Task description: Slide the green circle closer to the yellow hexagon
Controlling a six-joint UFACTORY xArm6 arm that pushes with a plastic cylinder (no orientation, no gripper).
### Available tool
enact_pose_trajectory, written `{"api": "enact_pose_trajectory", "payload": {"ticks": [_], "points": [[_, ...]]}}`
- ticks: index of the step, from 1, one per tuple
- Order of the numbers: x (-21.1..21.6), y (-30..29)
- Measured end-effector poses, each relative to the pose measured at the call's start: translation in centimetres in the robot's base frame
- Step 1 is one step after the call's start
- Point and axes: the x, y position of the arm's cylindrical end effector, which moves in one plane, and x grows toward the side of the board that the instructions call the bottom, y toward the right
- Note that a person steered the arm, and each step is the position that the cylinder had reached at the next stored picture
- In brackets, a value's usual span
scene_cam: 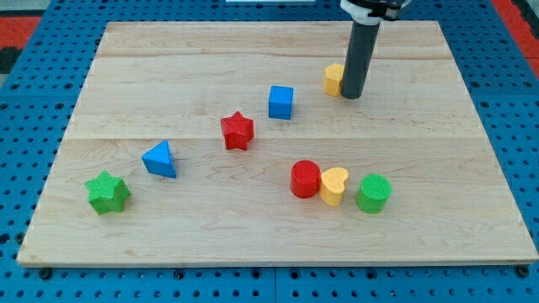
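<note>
Green circle [373, 193], lower right, should be pushed from below toward hexagon [334, 78], where fingerless tip [351, 96] is parked.

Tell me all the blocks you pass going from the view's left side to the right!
green star → blue triangle → red star → blue cube → red circle → yellow heart and yellow hexagon → green circle

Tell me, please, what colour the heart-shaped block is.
Yellow: the heart sits between the red cylinder and green circle, in the camera view.
</note>
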Motion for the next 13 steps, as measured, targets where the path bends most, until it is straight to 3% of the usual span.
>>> {"api": "enact_pose_trajectory", "payload": {"ticks": [2, 3, 4, 5, 6, 7, 8, 9, 10, 13], "points": [[-2.6, -1.5], [0.4, 0.3], [5.2, 9.0], [15.2, 9.1], [23.2, 5.1], [21.0, 1.7], [12.0, -2.0], [8.2, -1.9], [10.7, -0.7], [3.8, -4.6]]}}
